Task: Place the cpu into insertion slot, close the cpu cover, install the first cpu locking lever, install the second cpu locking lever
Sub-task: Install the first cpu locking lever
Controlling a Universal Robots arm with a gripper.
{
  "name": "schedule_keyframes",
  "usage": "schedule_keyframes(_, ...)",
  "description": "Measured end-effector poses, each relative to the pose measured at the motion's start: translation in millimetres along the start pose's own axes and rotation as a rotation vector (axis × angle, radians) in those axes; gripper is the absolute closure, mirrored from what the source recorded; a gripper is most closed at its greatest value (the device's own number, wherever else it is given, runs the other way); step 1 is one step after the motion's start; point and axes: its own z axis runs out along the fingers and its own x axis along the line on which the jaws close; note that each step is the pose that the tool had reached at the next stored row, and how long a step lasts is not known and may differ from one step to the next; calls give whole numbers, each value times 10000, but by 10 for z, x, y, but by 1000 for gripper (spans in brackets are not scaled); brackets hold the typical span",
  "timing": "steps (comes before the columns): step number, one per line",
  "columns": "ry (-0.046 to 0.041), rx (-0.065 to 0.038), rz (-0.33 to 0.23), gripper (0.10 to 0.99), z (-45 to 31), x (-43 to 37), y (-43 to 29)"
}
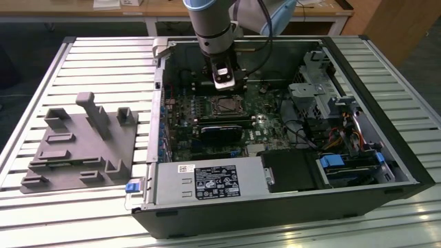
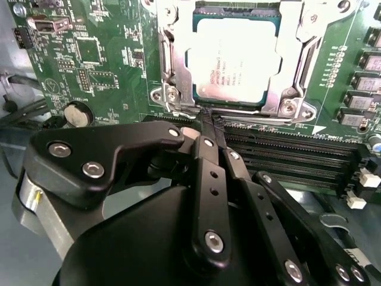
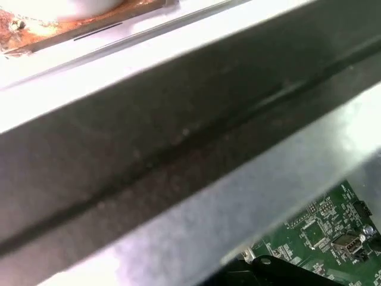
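Claw (image 2: pixel 211 122) pinched shut, empty, tips just beside the insertion slot (image 2: pixel 229 59), where the cpu (image 2: pixel 232 56) sits under the cpu cover (image 2: pixel 169 56); lever work likely demands a slow, steady sideways press.

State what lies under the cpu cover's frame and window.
Through the cpu cover window the cpu shows, seated in the insertion slot. The slot's contacts are hidden beneath it.

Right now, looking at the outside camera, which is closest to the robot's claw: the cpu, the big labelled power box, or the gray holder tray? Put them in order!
From the gripper:
1. The cpu, just below it, on the green board.
2. The power box, at the case's near edge.
3. The gray holder tray, outside the case on the exterior view's left.
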Motion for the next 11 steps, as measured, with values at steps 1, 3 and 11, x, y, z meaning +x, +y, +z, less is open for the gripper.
schedule_keyframes(1, 1, -1, -1, 980, 0, 0, 0)
schedule_keyframes(3, 2, -5, -1, 980, 0, 0, 0)
schedule_keyframes(11, 2, -4, -2, 980, -120, -21, 28)
